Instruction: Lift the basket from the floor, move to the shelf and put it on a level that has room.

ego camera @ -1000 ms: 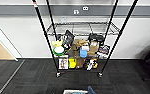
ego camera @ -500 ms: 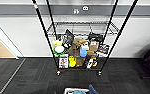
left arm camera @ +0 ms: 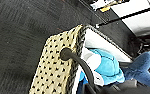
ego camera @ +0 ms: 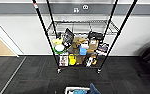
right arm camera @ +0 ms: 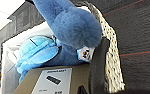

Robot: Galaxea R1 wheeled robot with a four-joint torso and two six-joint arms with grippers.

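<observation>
1. The basket (ego camera: 77,89), woven with a pale rim, shows at the lower edge of the head view, directly in front of the shelf (ego camera: 78,42) and well apart from it; dark carpeted floor (ego camera: 36,72) lies between the two.
2. Basket contents: a blue plush toy (right arm camera: 66,30) beside a brown cardboard box (right arm camera: 53,80).
3. Left wrist view: a dark curved finger hooks over the basket's braided rim, one side against the woven outer wall (left arm camera: 56,67) and the rest reaching inside, so the left gripper appears clamped on that wall.
4. Right wrist view: a dark finger lies along the inner face of the opposite woven wall (right arm camera: 111,57); the right gripper likewise appears closed on the rim, though its second finger cannot be made out.
5. Deciding relation: the shelf stands straight ahead of the carried basket. Its upper wire level (ego camera: 81,25) looks bare, while the tiers beneath are crowded with boxes and packets, so the free tier lies ahead and above the basket.
</observation>
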